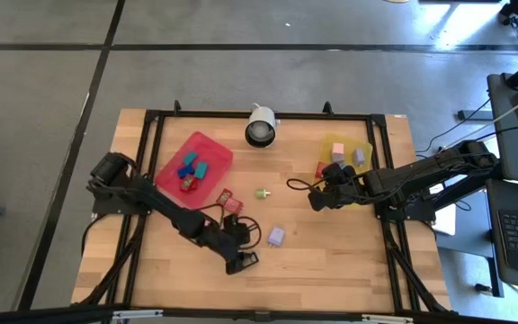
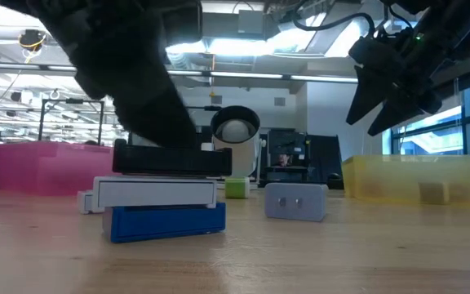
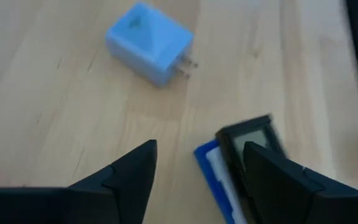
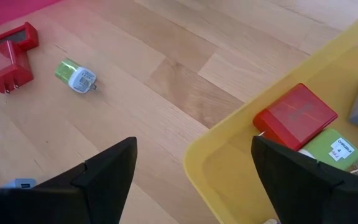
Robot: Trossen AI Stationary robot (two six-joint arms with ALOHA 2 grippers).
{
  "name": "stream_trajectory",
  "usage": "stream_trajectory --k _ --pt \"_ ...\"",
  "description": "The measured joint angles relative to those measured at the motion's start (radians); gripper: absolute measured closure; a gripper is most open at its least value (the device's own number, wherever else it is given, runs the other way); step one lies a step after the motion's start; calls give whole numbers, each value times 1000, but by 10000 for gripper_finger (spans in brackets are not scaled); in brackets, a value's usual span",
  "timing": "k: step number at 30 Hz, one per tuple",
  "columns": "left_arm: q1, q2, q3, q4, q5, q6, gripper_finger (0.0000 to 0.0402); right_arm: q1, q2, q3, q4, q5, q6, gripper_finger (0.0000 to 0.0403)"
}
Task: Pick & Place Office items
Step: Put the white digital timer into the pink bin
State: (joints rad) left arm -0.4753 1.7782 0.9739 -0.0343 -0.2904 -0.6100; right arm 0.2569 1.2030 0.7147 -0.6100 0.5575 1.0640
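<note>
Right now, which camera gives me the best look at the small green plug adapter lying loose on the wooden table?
The right wrist view: the small green plug adapter lies unobstructed, its white label and prongs visible. The high view shows only a green speck; the low view shows a sliver behind the stack; the left wrist view misses it.

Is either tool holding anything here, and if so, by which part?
Nothing is held. The left tool stands open above the blue-and-black stack; the right tool hangs open, empty, at the yellow tray edge.

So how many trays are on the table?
2: the red tray on the left side, the yellow tray on the right side. None seems hidden.
</note>
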Motion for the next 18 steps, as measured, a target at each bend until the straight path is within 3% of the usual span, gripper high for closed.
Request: stream_trajectory --k 9,18 --pt "-1 11 103 -211 -33 -111 119 0 0 0 2 0 0 84" --pt "-1 11 103 -324 -58 -224 116 0 0 0 2 0 0 85"
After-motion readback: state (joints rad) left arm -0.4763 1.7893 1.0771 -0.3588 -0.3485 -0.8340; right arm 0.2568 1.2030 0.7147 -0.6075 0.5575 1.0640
